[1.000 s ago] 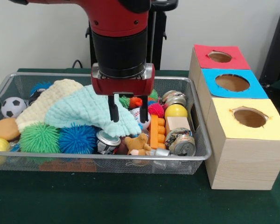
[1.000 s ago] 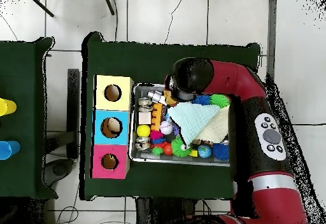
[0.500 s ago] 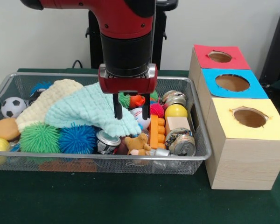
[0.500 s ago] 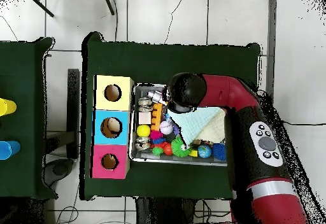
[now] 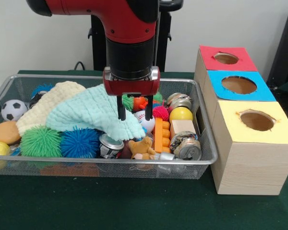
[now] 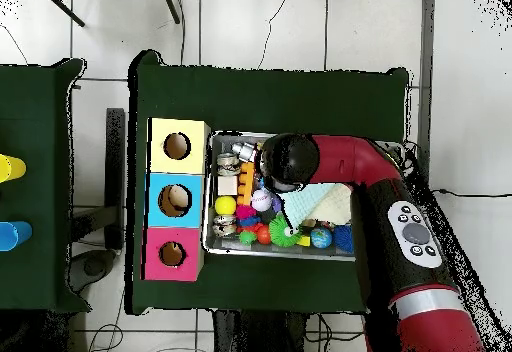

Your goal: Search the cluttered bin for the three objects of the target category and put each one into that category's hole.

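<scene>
**A:** Where do your targets lie?

**B:** The category isn't named, so this is a guess. You have three dented metal cans in the wire bin point(image 5: 204, 160). One can point(image 5: 187, 148) sits at the front right corner, a second can point(image 5: 109, 145) is at the front rim, and a third can point(image 5: 178, 100) is near the back right corner. None has reached a hole, so you're at the search step.

**A:** And the arm?

**B:** Your gripper point(image 5: 133, 112) hangs above the right hem of the mint cloth point(image 5: 86, 115), with its jaws apart and nothing between them. That soft, quilted cloth drapes over the second can's top.

**A:** Next move?

**B:** I'd lift the hem aside or come straight down on the can. Crushed metal is slick and uneven, so centre the jaws. The rubbery green spiky ball point(image 5: 41, 141) and blue spiky ball point(image 5: 80, 142) crowd the front rim just beside it.
</scene>
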Robot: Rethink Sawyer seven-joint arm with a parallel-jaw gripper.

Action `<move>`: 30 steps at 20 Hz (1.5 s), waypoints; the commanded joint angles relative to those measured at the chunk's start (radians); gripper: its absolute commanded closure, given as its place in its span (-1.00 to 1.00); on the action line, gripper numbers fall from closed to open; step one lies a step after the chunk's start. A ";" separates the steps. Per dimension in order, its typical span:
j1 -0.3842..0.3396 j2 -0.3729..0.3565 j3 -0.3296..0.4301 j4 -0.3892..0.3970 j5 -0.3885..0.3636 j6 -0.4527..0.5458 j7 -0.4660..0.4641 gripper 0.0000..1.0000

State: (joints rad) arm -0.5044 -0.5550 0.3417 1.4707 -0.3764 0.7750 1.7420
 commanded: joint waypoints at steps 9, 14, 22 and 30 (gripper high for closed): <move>0.057 0.235 0.009 -0.140 -0.156 -0.192 -0.038 -1.00; 0.074 0.204 0.006 -0.137 -0.152 -0.160 -0.052 -1.00; 0.087 0.182 0.007 -0.136 -0.145 -0.141 -0.024 -1.00; 0.094 0.150 -0.028 -0.125 -0.143 -0.152 0.030 -1.00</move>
State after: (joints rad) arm -0.4274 -0.4080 0.3280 1.3656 -0.4914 0.6315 1.7420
